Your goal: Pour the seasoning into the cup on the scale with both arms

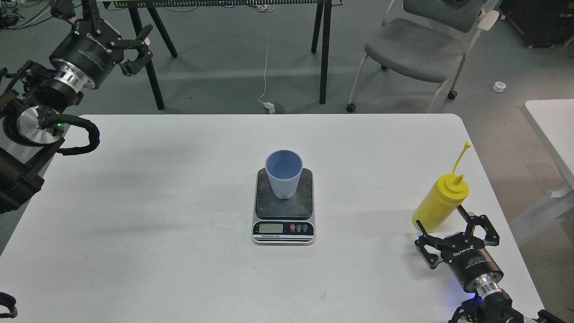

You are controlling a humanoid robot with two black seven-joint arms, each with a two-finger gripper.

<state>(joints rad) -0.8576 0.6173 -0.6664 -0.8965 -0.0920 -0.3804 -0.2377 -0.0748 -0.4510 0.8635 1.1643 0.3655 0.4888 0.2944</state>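
— Seasoning bottle (441, 198), where do we have it?
— Upright near the white table's (157, 215) right edge; our right gripper (455, 226) is spread wide around its base, gripping nothing.
— And the cup (284, 174)?
— It stands on the scale (284, 206) at mid-table, well apart from the bottle.
— Our left gripper (136, 51)?
— Raised beyond the table's far-left corner, fingers parted, empty

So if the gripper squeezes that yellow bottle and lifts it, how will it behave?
The yellow bottle looks like soft plastic, so it would probably give under the right gripper. Tall and narrow, it may tip if nudged. Its thin cap strap would likely flop about.
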